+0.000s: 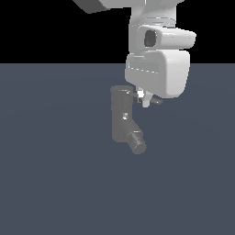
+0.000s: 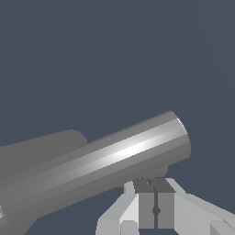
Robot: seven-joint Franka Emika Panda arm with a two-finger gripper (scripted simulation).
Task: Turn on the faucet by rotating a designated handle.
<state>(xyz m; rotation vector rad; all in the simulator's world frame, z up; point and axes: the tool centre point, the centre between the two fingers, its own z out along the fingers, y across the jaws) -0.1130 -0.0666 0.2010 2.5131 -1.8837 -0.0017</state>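
The handle (image 2: 114,156) juts from the faucet (image 1: 123,120) top, just beside the gripper (image 2: 156,202), whose fingers meet, holding nothing.

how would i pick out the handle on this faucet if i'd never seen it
Find the dark grey upright faucet standing on the blue-grey floor, just below the white arm. At its top, the handle is the thin straight grey rod sticking out sideways toward the exterior view's right, passing by the gripper. Unlike the stubby spout, which slants down and ends in a ringed nozzle, it is slim and plain-ended.
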